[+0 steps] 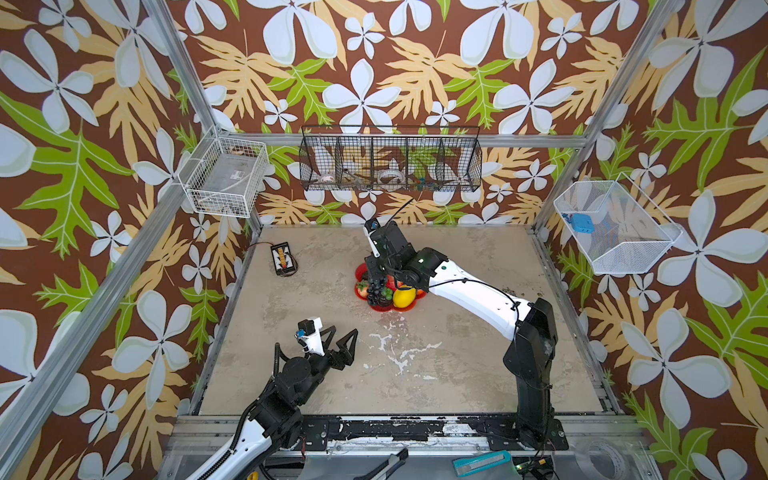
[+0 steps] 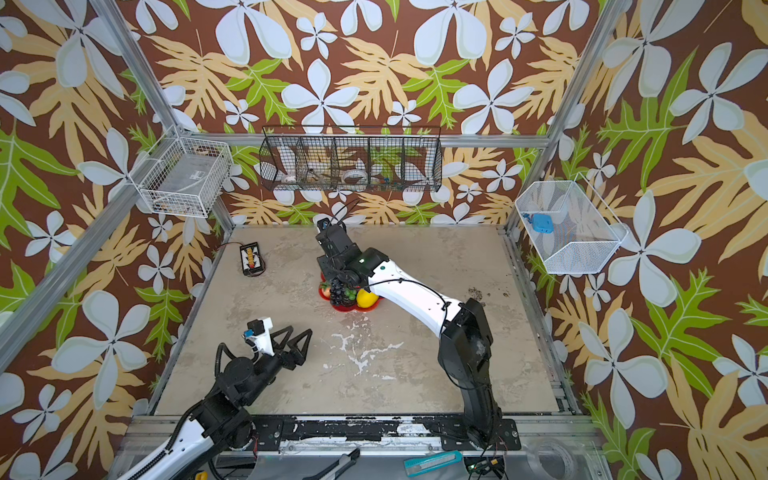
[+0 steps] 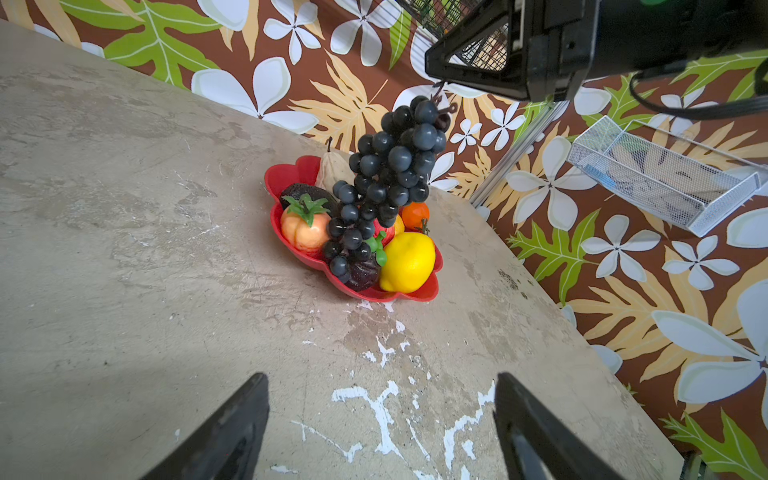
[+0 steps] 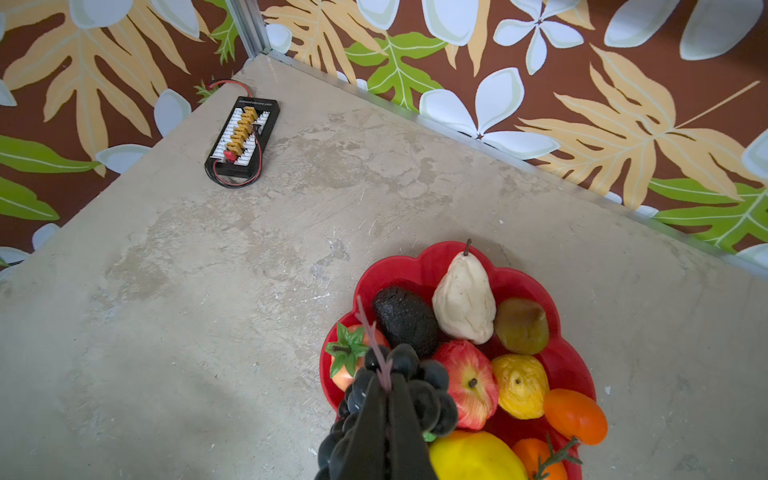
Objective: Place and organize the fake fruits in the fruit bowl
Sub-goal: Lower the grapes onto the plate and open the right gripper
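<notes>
1. The fruit bowl (image 1: 360, 291) sits mid-surface toward the far edge, heaped full.
2. The grape bunch (image 3: 386, 183) dangles over its left side from the right gripper (image 4: 384, 384), pinched on the stem. No way in from above there.
3. The right arm (image 1: 469, 291) slants in from the near right corner and bars that side.
4. The left gripper (image 1: 344, 330) hovers with its jaws wide, bare surface (image 1: 415, 374) between it and the bowl.
5. A connector board (image 1: 282, 259) with wires occupies the far left corner.

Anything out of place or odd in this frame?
The grape bunch hangs by its stem from the shut right end effector, slanting over the fruit bowl rather than lying in it. A black connector board with wires lies on the table near the back corner, unrelated to the task. Its coating is chipped white.
</notes>
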{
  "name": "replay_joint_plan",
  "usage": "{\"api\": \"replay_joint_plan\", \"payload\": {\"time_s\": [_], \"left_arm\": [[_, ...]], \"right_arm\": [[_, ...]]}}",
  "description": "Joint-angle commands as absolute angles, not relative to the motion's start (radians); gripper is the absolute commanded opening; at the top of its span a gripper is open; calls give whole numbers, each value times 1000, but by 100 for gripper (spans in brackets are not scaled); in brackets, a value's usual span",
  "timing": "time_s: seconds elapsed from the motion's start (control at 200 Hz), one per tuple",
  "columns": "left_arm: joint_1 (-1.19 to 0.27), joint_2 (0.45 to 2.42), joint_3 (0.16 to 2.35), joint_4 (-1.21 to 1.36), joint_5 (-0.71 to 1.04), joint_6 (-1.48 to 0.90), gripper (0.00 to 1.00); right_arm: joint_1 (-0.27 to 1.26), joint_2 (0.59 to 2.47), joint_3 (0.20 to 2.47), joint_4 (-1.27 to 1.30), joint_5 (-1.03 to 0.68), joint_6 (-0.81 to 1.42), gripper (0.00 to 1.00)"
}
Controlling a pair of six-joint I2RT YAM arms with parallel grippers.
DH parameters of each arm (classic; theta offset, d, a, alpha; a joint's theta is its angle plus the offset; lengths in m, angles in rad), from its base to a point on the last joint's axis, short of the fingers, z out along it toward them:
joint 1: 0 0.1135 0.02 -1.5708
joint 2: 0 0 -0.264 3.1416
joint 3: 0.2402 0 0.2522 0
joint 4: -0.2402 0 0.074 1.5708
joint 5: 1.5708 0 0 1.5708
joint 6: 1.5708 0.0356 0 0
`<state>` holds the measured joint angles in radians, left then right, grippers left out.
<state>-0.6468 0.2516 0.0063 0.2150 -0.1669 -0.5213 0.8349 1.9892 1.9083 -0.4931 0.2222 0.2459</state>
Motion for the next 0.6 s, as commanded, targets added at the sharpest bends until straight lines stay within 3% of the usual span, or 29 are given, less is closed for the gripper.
{"api": "replay_joint_plan", "payload": {"time_s": [0.0, 0.596], "left_arm": [[-647, 253, 6, 227, -166, -524, 86], [-647, 256, 6, 230, -162, -526, 86]], "right_arm": [[825, 2010, 1931, -489, 262, 233, 0], [749, 2091, 1954, -474, 224, 198, 0]]}}
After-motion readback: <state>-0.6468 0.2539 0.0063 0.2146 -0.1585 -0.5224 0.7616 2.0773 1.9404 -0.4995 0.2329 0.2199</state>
